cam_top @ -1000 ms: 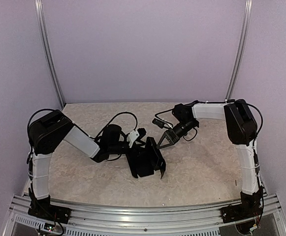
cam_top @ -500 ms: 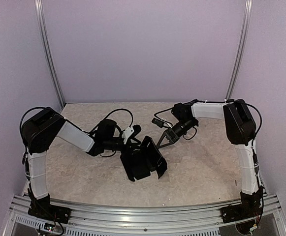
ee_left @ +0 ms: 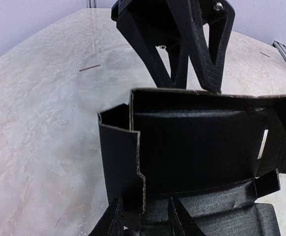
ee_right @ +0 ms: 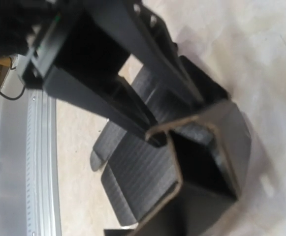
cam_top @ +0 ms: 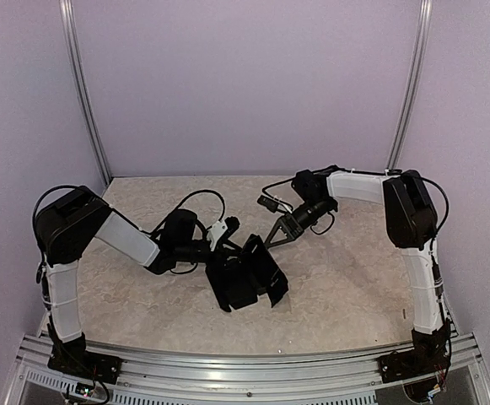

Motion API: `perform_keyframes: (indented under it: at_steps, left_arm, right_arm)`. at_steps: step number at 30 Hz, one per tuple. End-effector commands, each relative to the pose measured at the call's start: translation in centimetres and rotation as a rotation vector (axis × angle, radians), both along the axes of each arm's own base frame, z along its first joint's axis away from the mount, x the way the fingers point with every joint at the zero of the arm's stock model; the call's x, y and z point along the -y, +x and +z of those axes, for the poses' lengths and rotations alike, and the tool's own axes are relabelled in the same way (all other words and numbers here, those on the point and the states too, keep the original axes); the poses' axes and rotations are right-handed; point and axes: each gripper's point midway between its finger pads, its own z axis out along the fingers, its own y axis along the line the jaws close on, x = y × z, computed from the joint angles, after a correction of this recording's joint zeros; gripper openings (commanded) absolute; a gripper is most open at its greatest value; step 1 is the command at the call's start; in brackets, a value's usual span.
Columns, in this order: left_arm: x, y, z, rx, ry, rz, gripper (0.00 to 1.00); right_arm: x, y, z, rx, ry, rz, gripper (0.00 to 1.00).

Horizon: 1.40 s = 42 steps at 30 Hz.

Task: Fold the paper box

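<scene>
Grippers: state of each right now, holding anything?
Left gripper: part open and empty at the paper box wall.
Right gripper: part open and empty at the box's far edge.

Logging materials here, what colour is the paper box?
Matte black all over; the paper box shows best in the left wrist view.

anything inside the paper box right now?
The paper box looks like a half-formed open shell: bare black inner walls, nothing loose in it. The right gripper meets its far wall; its floor under the near flaps is hidden.
</scene>
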Motion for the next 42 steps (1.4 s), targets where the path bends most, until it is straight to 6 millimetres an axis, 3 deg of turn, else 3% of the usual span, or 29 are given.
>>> perform_keyframes:
  at_steps: [1, 10, 17, 23, 30, 35, 39, 42]
  left_arm:
    - [0.3, -0.5, 0.6, 0.032, -0.014, 0.043, 0.29]
    - [-0.9, -1.4, 0.3, 0.067, -0.019, 0.146, 0.21]
    - [-0.7, -2.1, 1.0, 0.086, -0.035, 0.204, 0.2]
    - [0.0, -2.0, 0.8, 0.084, 0.009, 0.33, 0.18]
    - [-2.6, -1.3, 0.8, 0.014, 0.057, 0.592, 0.2]
    - [-4.9, -1.9, 2.4, -0.013, 0.113, 0.665, 0.36]
    - [-6.2, -3.1, 5.1, -0.045, 0.123, 0.687, 0.48]
    - [-7.3, -4.3, 5.5, -0.097, 0.142, 0.707, 0.52]
  right_arm:
    - [-1.6, -1.1, -0.9, -0.035, -0.004, 0.03, 0.28]
    - [-3.4, -2.3, -1.3, -0.002, -0.056, 0.049, 0.24]
    - [-4.3, -2.0, -0.6, 0.017, -0.085, 0.007, 0.3]
    - [-4.2, -1.0, -1.7, 0.048, -0.15, -0.036, 0.3]
    - [-4.8, -0.2, -2.3, 0.026, -0.141, -0.029, 0.29]
    - [-3.1, 1.3, -0.9, 0.079, -0.15, -0.061, 0.3]
    - [0.1, 2.9, -0.4, 0.183, -0.245, -0.142, 0.33]
    - [1.8, 2.4, 1.1, 0.243, -0.271, -0.177, 0.36]
